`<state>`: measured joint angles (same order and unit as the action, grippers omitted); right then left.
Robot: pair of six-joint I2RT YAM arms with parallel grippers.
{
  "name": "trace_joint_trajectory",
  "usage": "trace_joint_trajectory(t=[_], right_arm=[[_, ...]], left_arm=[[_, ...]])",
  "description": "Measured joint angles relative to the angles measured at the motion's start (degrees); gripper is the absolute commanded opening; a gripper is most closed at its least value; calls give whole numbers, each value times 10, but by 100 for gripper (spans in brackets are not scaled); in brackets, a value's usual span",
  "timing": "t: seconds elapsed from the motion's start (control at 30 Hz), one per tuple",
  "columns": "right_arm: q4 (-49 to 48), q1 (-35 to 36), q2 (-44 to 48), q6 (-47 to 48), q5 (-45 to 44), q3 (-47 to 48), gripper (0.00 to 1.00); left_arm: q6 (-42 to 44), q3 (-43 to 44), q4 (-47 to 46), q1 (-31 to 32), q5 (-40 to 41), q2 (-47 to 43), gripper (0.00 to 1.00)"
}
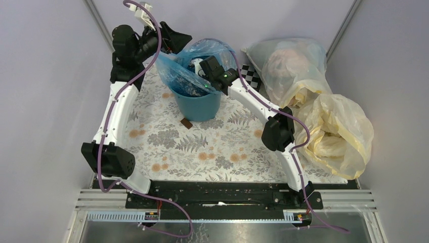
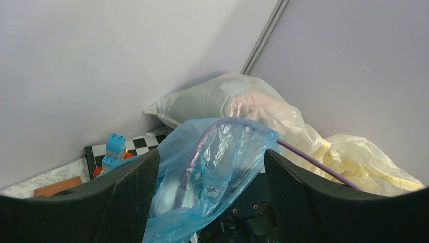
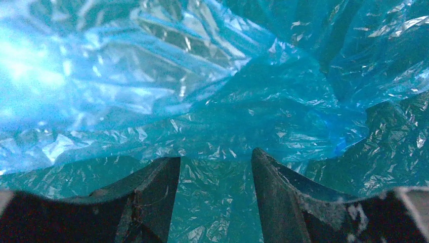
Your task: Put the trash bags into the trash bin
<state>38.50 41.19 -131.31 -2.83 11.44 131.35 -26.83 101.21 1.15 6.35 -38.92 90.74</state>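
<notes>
While both jaws gape, the trash bin [image 1: 200, 107] stands on floral cloth [image 1: 202, 148] between walls [image 1: 45, 76]

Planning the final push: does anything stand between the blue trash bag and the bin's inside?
Only the right gripper, reaching into the mouth of the bin among folds of the trash bag; nothing else visible.

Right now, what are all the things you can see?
trash bag: one, see-through blue, draped in and over the bin
trash bin: one, teal, far middle of table
stuffed clear bag: one, clear, far right corner
yellow bags: one or two, pale yellow, right edge
checkerboard: one, black-and-white, behind bin
small block: one, brown, by bin's base
toy bricks: several, blue and red-orange, by checkerboard
tablecloth: one, flowery, covering table
left gripper: one, black, open around the bag's top
right gripper: one, black, open, down inside the bag
</notes>
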Motion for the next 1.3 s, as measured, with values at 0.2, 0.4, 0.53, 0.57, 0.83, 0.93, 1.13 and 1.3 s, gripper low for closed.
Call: trace_joint_trajectory(t=[0.2,0.4,0.53,0.57,0.83,0.93,1.13,1.3], right_arm=[[0,0,0,0,0,0,61],[0,0,0,0,0,0,61],[0,0,0,0,0,0,61],[0,0,0,0,0,0,61],[1,0,0,0,0,0,60],[3,0,0,0,0,0,60],[8,0,0,2,1,0,60],[17,0,0,6,1,0,59]], left_arm=[[19,0,40,1,1,6,72],[48,6,94,13,7,24,68],[64,10,126,26,12,31,58],[66,10,132,30,14,31,48],[87,11,148,33,46,30,0],[85,20,156,35,48,32,0],[54,65,135,38,46,48,0],[0,90,64,38,37,77,0]])
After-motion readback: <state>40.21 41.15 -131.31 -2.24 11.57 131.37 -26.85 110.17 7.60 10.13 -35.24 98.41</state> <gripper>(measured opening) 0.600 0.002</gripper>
